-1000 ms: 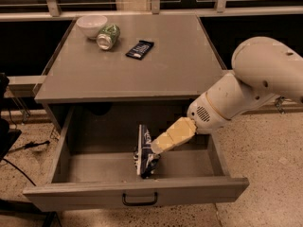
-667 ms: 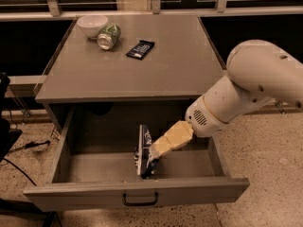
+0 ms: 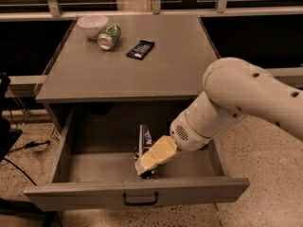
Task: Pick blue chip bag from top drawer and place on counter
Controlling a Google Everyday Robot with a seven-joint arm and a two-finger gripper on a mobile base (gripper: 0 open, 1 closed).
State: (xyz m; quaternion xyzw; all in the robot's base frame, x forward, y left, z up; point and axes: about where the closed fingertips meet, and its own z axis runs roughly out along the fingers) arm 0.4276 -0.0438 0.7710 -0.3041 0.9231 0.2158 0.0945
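Note:
The top drawer (image 3: 137, 190) is pulled wide open under the counter (image 3: 128, 65). The blue chip bag (image 3: 145, 137) stands on edge in the middle of the drawer, dark blue with white lettering. My gripper (image 3: 152, 161) reaches down into the drawer from the right and sits right at the bag's lower part, covering it. Only the bag's upper half shows above the gripper. The bag rests low in the drawer, not raised above the drawer's walls.
On the counter's back left stand a white bowl (image 3: 92, 25), a green can on its side (image 3: 109, 36) and a flat dark bar wrapper (image 3: 140, 49). My white arm (image 3: 236, 103) fills the right side. Black cables (image 3: 19, 150) lie on the floor at left.
My gripper has moved left and down, from beside the bag to over its lower part. The bag has stayed in place.

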